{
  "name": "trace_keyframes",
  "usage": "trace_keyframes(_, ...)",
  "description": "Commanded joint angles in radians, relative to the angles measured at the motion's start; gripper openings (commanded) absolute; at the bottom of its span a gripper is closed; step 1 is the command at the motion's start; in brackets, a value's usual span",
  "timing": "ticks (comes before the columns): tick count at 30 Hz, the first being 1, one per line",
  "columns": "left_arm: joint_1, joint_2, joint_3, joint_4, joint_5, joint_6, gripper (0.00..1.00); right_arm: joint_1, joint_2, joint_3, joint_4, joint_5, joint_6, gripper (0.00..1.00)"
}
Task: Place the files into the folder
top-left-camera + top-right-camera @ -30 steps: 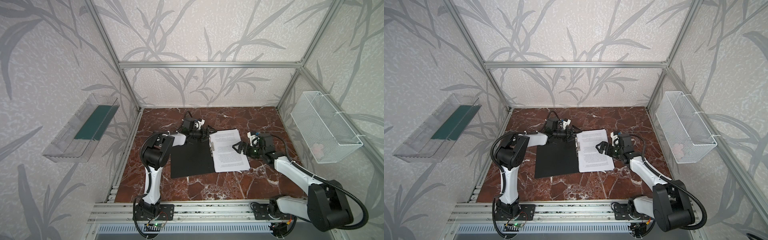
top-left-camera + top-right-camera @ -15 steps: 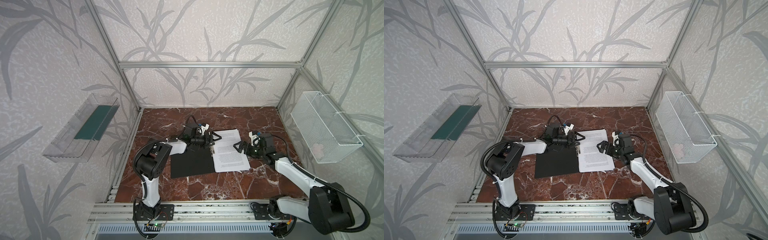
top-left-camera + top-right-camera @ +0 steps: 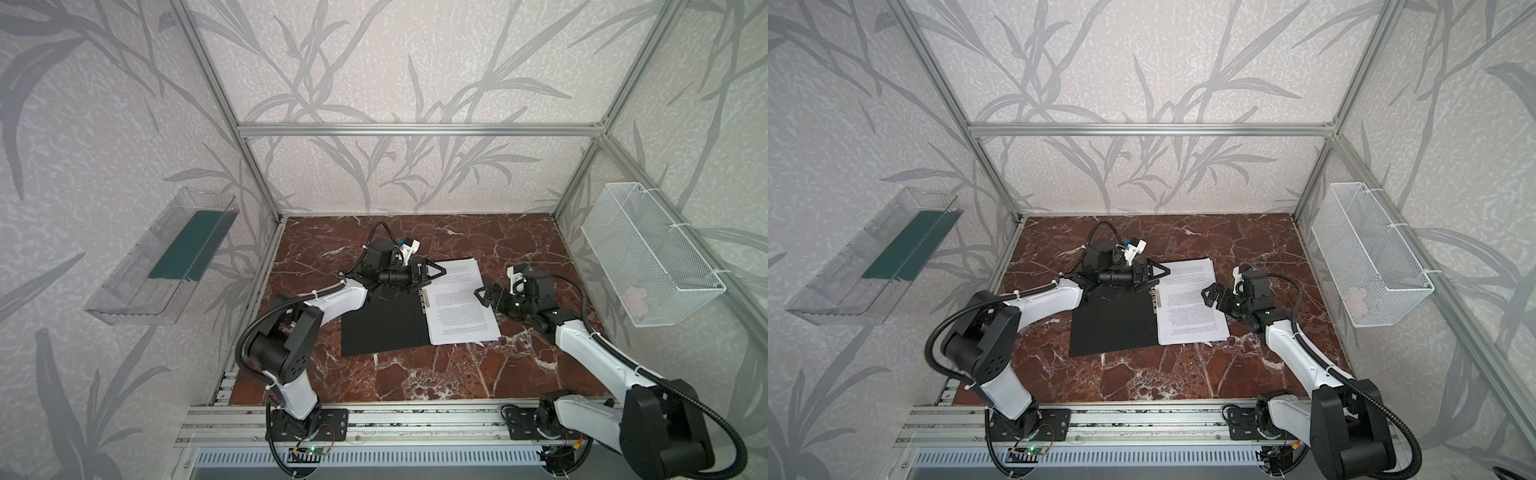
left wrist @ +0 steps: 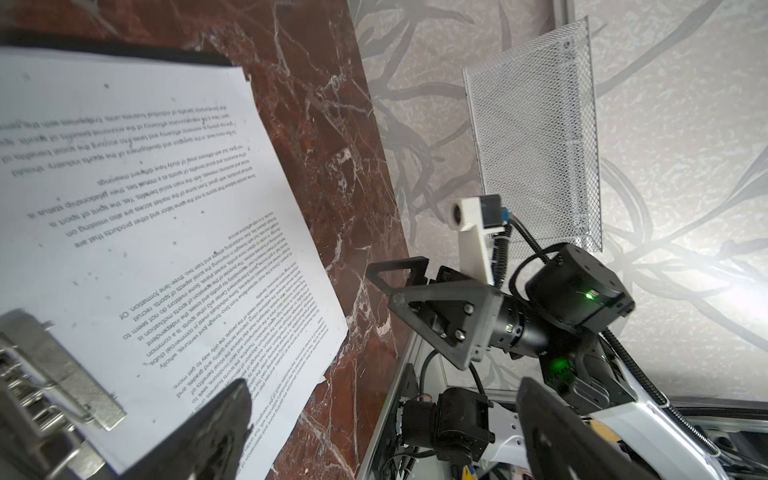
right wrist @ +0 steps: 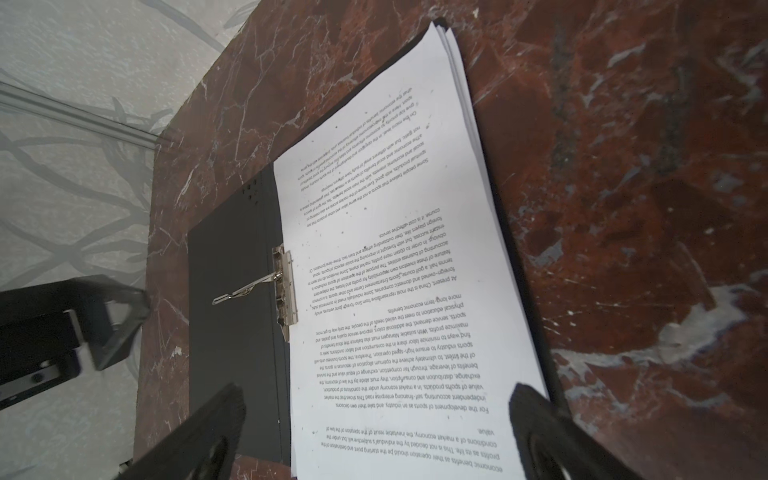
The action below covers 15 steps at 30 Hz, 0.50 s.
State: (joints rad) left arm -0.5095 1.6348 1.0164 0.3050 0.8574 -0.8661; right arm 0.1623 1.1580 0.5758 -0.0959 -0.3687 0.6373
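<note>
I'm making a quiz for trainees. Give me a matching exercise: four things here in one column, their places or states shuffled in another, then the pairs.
1 files
2 folder
3 mesh basket
4 clear tray

A on the right-hand wall
B lying open, black inside up
C on the left-hand wall
D stacked on the folder's right half

Pairs: 1-D, 2-B, 3-A, 4-C

Pale leaf-print walls [image 3: 415, 62], aluminium bars [image 3: 419, 129]; red marble counter [image 3: 415, 374]; clear tray [image 3: 124, 305] well outside the left tool [image 3: 432, 276]; mesh basket [image 3: 665, 266] on the wall beyond the right tool [image 3: 487, 295].
</note>
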Motion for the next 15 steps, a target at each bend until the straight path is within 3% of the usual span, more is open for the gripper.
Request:
trace_keyframes(1, -0.001, -0.175, -0.027, -0.171, -0.098, 0.131, 0.99, -0.007, -0.031, -0.014, 0.016, -0.022, 0.030, 0.99)
trace_keyframes(8, 0.017, -0.523, -0.294, -0.334, -0.393, 0.149, 0.99, 0.014, -0.065, 0.028, -0.080, -0.003, 0.026, 0.85)
trace_keyframes(11, 0.028, -0.626, -0.362, -0.494, -0.539, 0.164, 0.99, 0.084, -0.051, 0.043, -0.063, 0.013, 0.126, 0.76)
trace_keyframes(13, 0.044, -0.666, -0.407, -0.538, -0.561, 0.163, 0.99, 0.159, -0.031, 0.082, -0.057, 0.073, 0.208, 0.67)
trace_keyframes(15, 0.054, -0.690, -0.468, -0.525, -0.580, 0.132, 0.99, 0.235, 0.000, 0.148, -0.100, 0.150, 0.270, 0.67)
